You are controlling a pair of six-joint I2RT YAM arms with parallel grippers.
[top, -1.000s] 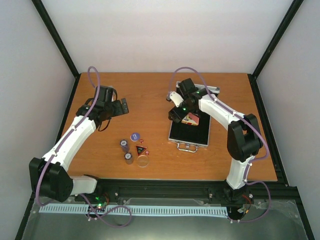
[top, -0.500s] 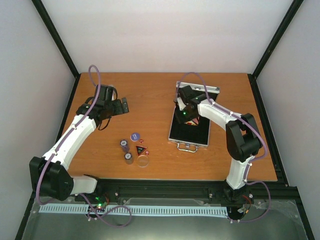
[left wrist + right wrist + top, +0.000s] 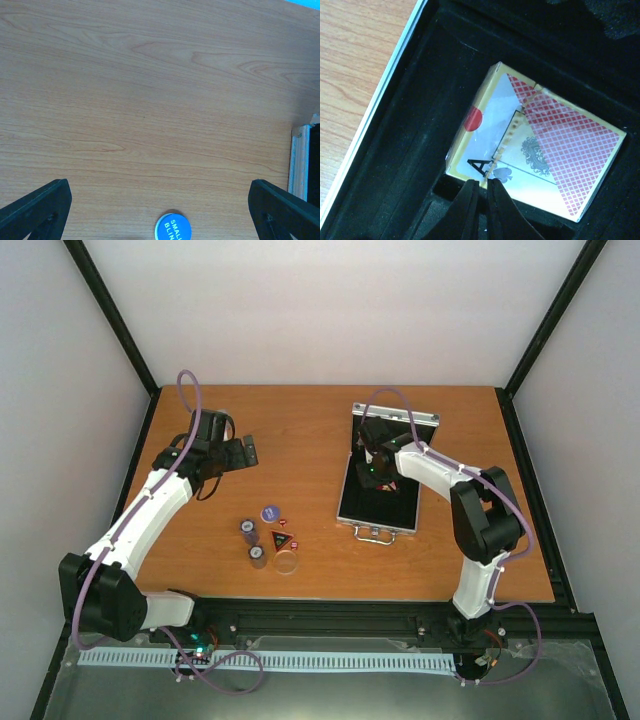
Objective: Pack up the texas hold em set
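Observation:
The silver case (image 3: 346,504) lies open on the table's right half, black lining up. The pink-red card box (image 3: 540,145) lies inside it, tilted against the lining. My right gripper (image 3: 482,184) is shut, and its tips touch the box's near edge with nothing between them; from above the right gripper (image 3: 372,468) hangs over the case's far part. My left gripper (image 3: 243,452) stands wide open at the far left, apart from everything. Two dark chip stacks (image 3: 248,531), a blue token (image 3: 172,227), a triangular token (image 3: 282,540) and a clear token (image 3: 287,562) lie at the front left.
The case's lid (image 3: 396,417) stands up at its far end, and its handle (image 3: 372,533) points at me. The case's metal rim (image 3: 299,160) shows at the right of the left wrist view. Two small red pieces (image 3: 282,523) lie among the tokens.
My right gripper's jaws have closed, and it has moved down, low over the card box. The left arm has not moved.

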